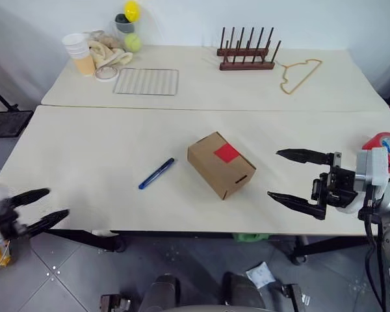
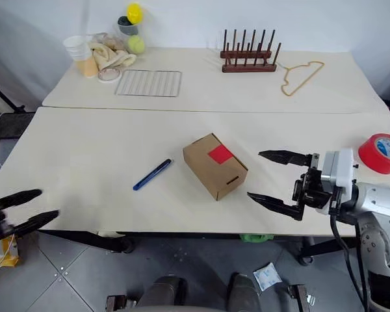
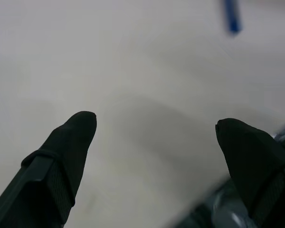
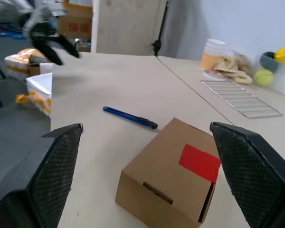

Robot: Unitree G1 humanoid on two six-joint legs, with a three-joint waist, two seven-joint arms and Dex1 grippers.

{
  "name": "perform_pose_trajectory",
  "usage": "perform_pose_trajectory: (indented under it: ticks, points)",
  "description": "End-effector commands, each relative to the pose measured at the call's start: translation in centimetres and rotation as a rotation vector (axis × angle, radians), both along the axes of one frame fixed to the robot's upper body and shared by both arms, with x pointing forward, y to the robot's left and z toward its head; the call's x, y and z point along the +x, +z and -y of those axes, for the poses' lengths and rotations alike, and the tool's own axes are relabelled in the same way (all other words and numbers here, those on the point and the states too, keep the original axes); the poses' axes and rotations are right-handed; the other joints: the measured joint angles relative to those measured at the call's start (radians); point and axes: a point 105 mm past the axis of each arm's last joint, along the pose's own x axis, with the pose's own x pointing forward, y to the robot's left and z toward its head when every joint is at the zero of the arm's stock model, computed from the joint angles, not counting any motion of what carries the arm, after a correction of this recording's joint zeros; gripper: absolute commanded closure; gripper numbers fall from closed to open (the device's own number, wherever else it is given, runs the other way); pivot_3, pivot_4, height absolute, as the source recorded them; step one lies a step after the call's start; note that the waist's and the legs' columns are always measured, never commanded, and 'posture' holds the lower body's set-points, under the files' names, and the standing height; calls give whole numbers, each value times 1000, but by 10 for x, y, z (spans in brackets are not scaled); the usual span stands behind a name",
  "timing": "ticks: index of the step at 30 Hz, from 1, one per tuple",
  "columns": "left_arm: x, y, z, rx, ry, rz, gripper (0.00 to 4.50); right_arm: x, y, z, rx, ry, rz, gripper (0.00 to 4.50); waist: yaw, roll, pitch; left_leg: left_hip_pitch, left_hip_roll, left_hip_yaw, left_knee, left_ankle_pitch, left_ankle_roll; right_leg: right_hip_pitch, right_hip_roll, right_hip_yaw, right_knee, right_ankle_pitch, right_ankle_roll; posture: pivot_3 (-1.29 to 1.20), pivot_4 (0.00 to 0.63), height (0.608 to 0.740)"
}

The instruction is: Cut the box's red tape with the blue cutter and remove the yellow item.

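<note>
We see the box [image 1: 221, 164] sealed mid-desk [image 1: 104, 149], red tape [image 1: 226, 153] facing up for cutting, the blue cutter [image 1: 156, 173] just beside it. Both our left claw [image 1: 40, 208] and right claw [image 1: 298, 177] hang wide and empty, ready to grasp.

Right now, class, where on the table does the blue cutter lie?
In the left eye view the blue cutter lies flat on the near table, just left of the box, apart from it and untouched.

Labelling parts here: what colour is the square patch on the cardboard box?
Red square patch, clearest in the right wrist view.
</note>
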Motion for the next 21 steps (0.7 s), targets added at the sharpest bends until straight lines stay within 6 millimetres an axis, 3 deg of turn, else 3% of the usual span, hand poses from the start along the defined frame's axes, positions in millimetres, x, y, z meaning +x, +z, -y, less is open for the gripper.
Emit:
perform_pose_trajectory:
  ticks: [1,4,8,10,21]
  points:
    - [24,18,44,-7,-39,56,25,-5,10,-4,-11,39,13,0,-4,-1,0,0,0,0,0,0,0,0,0,0,0,0,0,0,150,740]
    - [43,11,94,-4,-95,26,25,-5,10,-9,-13,47,-1,0,-5,0,0,1,0,0,0,-1,-1,0,1,0,1,0,0,0,150,740]
    - [58,1,117,7,-90,-5,25,-4,7,-13,-19,54,-24,0,-18,0,0,1,1,2,0,-1,-1,-1,3,1,1,0,0,0,150,740]
    - [70,-15,130,52,-73,-41,25,-5,6,-17,-11,58,-26,0,-14,0,0,1,1,1,0,-1,-2,-1,3,0,1,0,0,0,150,740]
    - [87,-45,134,117,-15,-136,25,-6,7,-21,15,14,-14,0,-3,0,0,0,1,1,7,-1,-2,2,4,1,1,1,0,0,150,740]
